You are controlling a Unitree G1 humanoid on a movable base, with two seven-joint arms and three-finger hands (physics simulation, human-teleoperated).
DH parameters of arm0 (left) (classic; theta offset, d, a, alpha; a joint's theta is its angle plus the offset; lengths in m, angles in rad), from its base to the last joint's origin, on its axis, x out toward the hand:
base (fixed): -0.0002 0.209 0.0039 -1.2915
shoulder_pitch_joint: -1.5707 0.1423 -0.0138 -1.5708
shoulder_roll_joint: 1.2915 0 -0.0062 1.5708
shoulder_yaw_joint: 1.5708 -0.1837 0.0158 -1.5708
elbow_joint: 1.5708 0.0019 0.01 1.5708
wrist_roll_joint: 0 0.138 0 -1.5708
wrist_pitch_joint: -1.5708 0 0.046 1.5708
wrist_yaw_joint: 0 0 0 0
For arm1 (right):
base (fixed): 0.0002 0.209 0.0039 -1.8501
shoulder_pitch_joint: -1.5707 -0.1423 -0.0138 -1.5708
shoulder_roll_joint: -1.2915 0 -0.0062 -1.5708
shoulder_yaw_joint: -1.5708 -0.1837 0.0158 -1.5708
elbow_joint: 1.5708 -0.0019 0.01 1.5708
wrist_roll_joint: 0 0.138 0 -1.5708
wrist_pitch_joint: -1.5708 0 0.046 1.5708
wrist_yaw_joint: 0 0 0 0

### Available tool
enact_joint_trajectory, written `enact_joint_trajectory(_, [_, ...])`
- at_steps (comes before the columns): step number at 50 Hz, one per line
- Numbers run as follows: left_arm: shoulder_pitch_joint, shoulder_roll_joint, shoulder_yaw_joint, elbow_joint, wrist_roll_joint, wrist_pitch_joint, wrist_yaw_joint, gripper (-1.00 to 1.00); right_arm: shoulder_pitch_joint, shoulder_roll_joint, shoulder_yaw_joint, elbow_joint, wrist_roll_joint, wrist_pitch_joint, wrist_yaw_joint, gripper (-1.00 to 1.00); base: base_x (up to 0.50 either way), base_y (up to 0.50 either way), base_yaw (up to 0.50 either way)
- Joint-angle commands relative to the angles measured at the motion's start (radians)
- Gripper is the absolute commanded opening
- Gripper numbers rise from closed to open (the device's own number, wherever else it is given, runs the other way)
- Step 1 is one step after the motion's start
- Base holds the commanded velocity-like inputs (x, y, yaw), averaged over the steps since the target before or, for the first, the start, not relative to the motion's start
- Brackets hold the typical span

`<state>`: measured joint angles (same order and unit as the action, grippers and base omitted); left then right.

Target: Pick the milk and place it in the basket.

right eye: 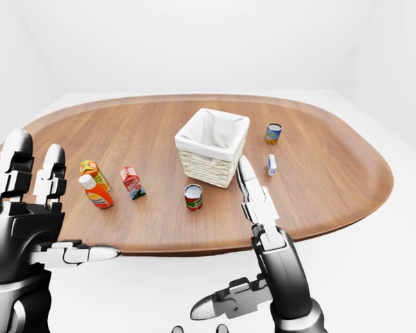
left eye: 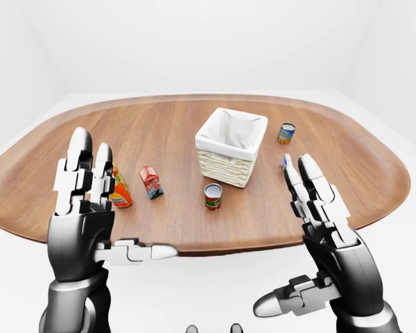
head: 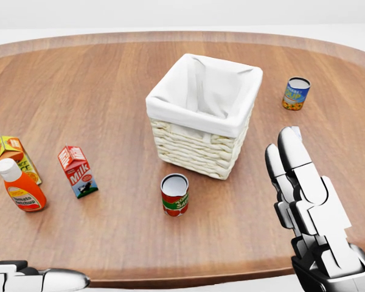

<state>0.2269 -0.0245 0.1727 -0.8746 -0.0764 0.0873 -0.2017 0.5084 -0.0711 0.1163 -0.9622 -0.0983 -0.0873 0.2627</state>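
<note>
Milk [head: 76, 171]: red and white carton, upright on the wooden counter [head: 109, 91], left part of head view, untouched, well apart from basket

Left to right, head view:
- orange juice carton [head: 13, 156] at far left, with ketchup bottle [head: 21, 188] just below and beside it, white cap, orange body
- milk just right of those two, near but apart
- red and green can [head: 174, 194] at centre, standing upright, top closed, just below basket
- basket [head: 204, 115]: woven wicker with white cloth liner, square, sits at centre; nothing visible inside
- blue and yellow can [head: 296, 93] at upper right, upright
- small blue and white carton [right eye: 271, 164] right of basket in right-eye view; mostly hidden behind the right hand in head view

Hands, left-eye view:
- left hand [left eye: 82, 215]: raised at the counter's near edge, fingers [left eye: 78, 163] straight up, thumb out sideways, spread wide, holds nothing
- right hand [left eye: 329, 239]: raised likewise at right, fingers extended, thumb out, spread wide, holds nothing

Both hands clear of every object on the counter
</note>
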Motion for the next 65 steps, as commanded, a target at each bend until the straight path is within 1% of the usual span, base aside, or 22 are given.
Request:
enact_joint_trajectory(1, [0.006,-0.001,-0.005,-0.002,0.002,0.000,-0.001,1.00,0.003,-0.001,0.001,0.003,0.003,0.000,0.005,1.00,0.22,0.00,0.00])
enact_joint_trajectory(25, [0.016,-0.001,-0.019,0.009,0.011,0.000,-0.005,1.00,0.015,-0.013,0.023,0.017,-0.013,0.000,-0.005,1.00,0.22,0.00,0.00])
enact_joint_trajectory(65, [0.030,-0.001,-0.038,0.021,0.024,0.000,-0.008,1.00,0.016,-0.022,0.032,0.027,-0.019,0.000,-0.014,1.00,0.22,0.00,0.00])
